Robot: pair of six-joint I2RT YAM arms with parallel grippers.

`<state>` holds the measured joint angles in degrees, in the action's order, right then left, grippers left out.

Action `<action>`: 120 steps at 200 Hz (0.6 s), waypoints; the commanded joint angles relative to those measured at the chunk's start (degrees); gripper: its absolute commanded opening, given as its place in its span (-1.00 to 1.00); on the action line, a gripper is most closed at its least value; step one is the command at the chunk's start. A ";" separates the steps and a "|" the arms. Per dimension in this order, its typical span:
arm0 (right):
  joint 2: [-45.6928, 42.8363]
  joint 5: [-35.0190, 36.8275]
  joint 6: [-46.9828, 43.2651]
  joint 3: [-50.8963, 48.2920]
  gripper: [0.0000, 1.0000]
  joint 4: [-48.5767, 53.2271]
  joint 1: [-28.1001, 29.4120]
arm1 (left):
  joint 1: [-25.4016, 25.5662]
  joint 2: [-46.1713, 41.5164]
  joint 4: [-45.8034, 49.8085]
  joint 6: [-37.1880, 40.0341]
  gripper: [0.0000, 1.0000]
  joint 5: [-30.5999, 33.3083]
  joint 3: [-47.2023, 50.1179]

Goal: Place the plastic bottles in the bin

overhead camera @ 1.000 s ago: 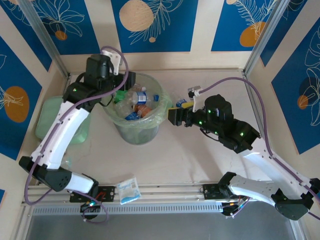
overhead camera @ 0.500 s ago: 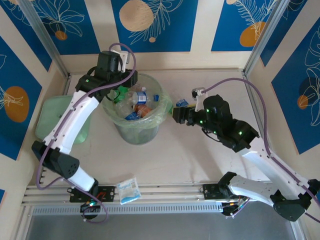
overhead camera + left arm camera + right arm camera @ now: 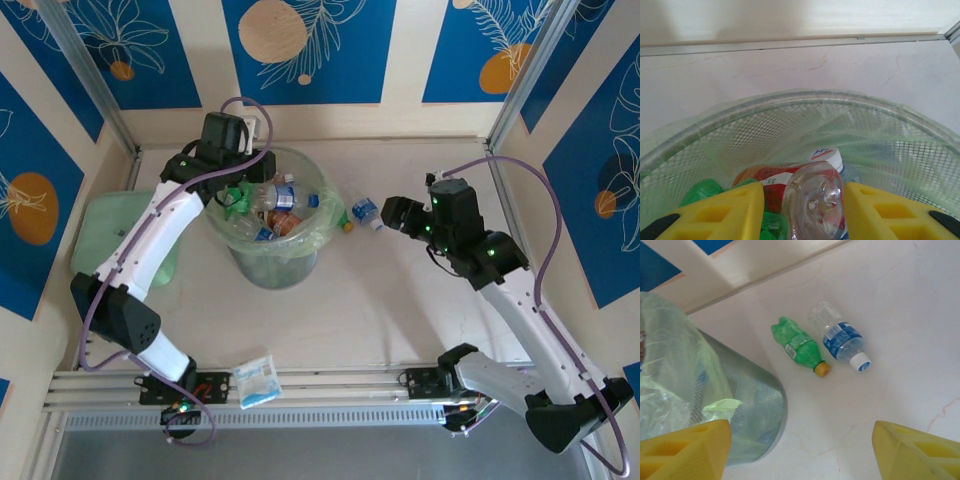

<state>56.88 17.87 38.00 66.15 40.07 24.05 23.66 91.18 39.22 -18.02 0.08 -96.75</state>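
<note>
From above, the round grey wire-mesh bin lined with a translucent pale-green plastic bag [image 3: 300, 255] stands left of centre on the pale surface [image 3: 400, 320]. It holds a heap of plastic bottles [image 3: 275, 205], clear, green and red-labelled. The left hand [image 3: 243, 185] hangs over the bin's upper-left rim. Just right of the bin lie a green plastic bottle with a yellow cap [image 3: 345, 222] and a clear plastic bottle with a blue label and white cap [image 3: 366, 213]. The right hand [image 3: 392, 213] is just beside them on the right. A flat pale-green box [image 3: 100, 235] sits at the left edge, and a blue-white sachet packet [image 3: 257, 380] lies at the bottom centre.

In the left wrist view, the left hand [image 3: 804, 200] is low in the frame, over the bin [image 3: 790, 100]. The base of a clear ribbed bottle [image 3: 815, 200] shows between its yellow fingers [image 3: 715, 215], with a red-labelled bottle [image 3: 767, 182] beside it. Whether the fingers clamp the clear ribbed bottle or stand above it I cannot tell.

In the right wrist view, the right hand [image 3: 801, 440] is open, its yellow fingers [image 3: 685, 447] wide apart at the lower corners. The green plastic bottle with a yellow cap [image 3: 799, 346] and the clear plastic bottle with a blue label and white cap [image 3: 840, 337] lie side by side at centre, close together. The bin [image 3: 750, 405] is at the left.
</note>
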 commanded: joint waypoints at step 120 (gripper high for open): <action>39.90 -14.23 -8.08 14.92 0.62 -3.08 -10.51 | -0.21 -22.73 -2.43 -5.46 0.21 -10.97 -0.29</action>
<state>89.73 6.39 35.05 75.46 38.28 14.24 23.64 72.82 38.85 -21.08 -6.26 -102.94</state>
